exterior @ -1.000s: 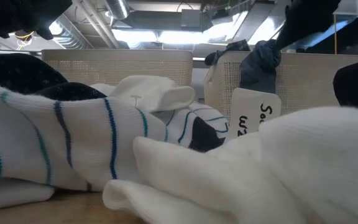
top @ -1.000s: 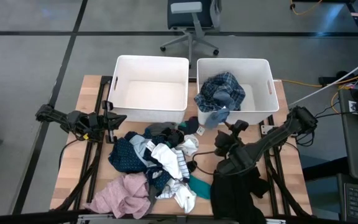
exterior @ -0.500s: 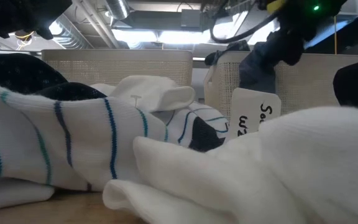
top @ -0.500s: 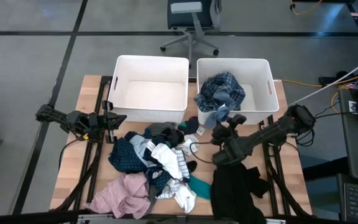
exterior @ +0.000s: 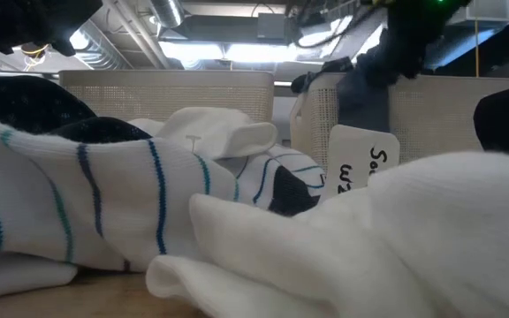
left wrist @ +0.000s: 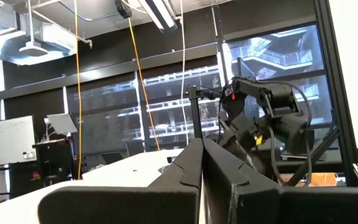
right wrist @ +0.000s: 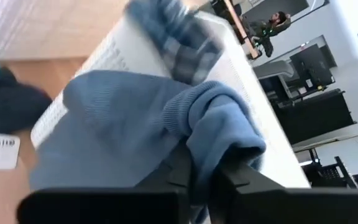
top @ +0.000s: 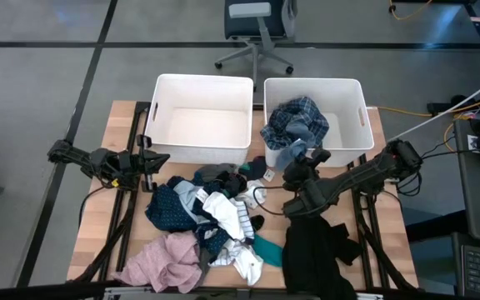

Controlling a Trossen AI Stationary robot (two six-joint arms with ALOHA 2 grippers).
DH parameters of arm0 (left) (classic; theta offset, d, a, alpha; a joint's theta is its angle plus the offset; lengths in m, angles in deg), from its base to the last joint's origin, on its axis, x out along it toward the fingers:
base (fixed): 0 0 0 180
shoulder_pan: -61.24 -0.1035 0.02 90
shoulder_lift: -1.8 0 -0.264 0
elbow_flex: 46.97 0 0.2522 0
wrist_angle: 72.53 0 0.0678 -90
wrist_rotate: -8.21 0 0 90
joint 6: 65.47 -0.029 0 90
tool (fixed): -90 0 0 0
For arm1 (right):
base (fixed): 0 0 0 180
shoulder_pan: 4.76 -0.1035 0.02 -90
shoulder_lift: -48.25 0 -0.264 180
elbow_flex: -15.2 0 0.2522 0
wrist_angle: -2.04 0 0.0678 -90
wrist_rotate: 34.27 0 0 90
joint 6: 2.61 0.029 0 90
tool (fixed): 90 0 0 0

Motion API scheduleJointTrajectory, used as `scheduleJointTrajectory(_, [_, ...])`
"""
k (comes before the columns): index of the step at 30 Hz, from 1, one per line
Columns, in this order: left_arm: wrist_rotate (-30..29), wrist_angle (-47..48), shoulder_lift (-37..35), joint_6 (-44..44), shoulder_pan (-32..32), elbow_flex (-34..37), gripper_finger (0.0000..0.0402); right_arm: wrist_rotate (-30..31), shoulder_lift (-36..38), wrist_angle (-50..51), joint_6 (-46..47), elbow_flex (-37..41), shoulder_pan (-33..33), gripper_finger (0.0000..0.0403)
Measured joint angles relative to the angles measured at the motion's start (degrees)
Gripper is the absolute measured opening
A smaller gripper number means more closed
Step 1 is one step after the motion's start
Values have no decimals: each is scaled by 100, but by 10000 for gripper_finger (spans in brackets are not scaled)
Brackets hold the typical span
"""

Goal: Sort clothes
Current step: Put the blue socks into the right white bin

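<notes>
Right claw (top: 297,161) sits at the near rim of the right tub (top: 358,100), pinching a blue cloth (right wrist: 135,118) that hangs over that rim, with a plaid garment (top: 297,118) in the tub behind it. Left claw (top: 158,157) waits at the table's (top: 102,179) left edge, pressed together. The clothes pile (top: 211,212) lies mid-table, a black garment (top: 317,254) to its right.

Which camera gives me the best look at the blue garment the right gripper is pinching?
The right wrist view: the blue garment fills it, bunched between the right gripper fingers beside the white tub. The high view shows it small at the tub's front wall. The low view gives a dark, partial glimpse; the left wrist view shows none.
</notes>
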Motion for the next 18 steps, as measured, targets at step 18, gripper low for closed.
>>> scheduleJointTrajectory(18, [2, 2, 0, 131, 0, 0, 1, 807, 818, 74, -1874, -2399, 847, 19])
